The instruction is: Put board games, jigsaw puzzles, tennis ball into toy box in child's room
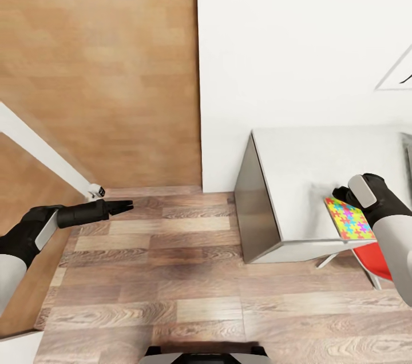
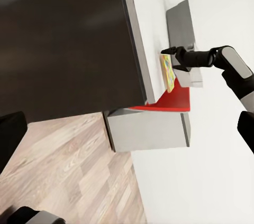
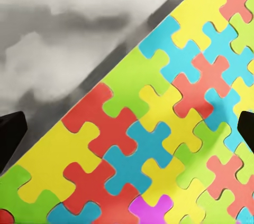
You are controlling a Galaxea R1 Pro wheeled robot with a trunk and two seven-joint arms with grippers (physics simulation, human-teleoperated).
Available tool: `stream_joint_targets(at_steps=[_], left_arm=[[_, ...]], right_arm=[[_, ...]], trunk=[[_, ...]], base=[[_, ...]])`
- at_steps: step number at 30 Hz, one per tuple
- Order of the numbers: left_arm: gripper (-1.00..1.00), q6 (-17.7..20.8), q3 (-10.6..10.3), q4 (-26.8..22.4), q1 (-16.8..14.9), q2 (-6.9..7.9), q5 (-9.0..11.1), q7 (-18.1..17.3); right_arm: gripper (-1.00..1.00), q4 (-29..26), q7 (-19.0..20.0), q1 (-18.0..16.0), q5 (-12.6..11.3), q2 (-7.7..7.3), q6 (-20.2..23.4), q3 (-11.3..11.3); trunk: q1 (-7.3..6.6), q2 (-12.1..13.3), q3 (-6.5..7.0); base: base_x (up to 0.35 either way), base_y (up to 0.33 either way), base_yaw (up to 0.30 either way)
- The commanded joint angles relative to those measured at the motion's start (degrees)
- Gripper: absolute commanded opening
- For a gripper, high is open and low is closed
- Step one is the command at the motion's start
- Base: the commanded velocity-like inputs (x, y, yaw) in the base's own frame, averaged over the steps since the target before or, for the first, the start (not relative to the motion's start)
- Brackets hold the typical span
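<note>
Multicoloured interlocking pieces are covering the jigsaw puzzle [image 1: 349, 218], which is lying flat near the front edge of the table [image 1: 297, 163], partly hidden in the head view by the right arm. The right gripper [image 1: 341, 194] is hovering directly over the puzzle's far corner; in the right wrist view its two dark fingertips [image 3: 11, 137] are showing only as slivers at opposite frame edges, spread wide with nothing between them, and the puzzle [image 3: 159, 129] is running off the frame there. A red chair [image 1: 375, 261] is sitting tucked under the table's front edge, mostly cut off by the arm. The left gripper [image 1: 123, 206] is hanging well away from the table over the wood-plank floor [image 1: 154, 272], beside a brown door [image 1: 97, 66]; its fingers are spread wide open, holding nothing. From the left wrist view, the puzzle [image 2: 168, 71] is appearing edge-on and small beside the right gripper [image 2: 165, 55].
</note>
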Motion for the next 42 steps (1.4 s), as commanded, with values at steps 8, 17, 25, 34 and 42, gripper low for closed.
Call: stream_joint_targets(at_steps=[8,17,25,34,42], left_arm=[[1.0,0.6,-0.4,0.0,-0.1,0.15,0.4,-0.1],[1.0,0.6,-0.4,0.0,-0.1,0.16,0.5,-0.1],[1.0,0.6,-0.4,0.0,-0.1,0.16,0.5,-0.1],[1.0,0.6,-0.4,0.0,-0.1,0.16,0.5,-0.1],[1.0,0.6,-0.4,0.0,-0.1,0.16,0.5,-0.1]], right_arm=[[1.0,-0.1,-0.4,0.1,-2.0,0.1,-0.1,-0.2],[1.0,-0.1,-0.4,0.0,-1.9,0.08,-0.1,-0.2],[1.0,-1.6,-0.4,0.0,-2.0,-0.06,0.1,-0.4],[1.0,-4.3,-0.5,0.0,-2.0,0.01,0.4,-0.4],[1.0,-4.4,-0.5,0.0,-2.1,-0.07,0.4,-0.4]], trunk=[[0.04,-0.1,-0.1],[0.04,-0.1,-0.1],[0.04,-0.1,0.21],[0.04,-0.1,0.92],[0.04,-0.1,1.57]], base=[[-0.014,0.135,0.0],[-0.014,0.092,0.0],[-0.002,0.01,-0.066],[0.0,0.0,-0.138],[0.0,-0.172,-0.141]])
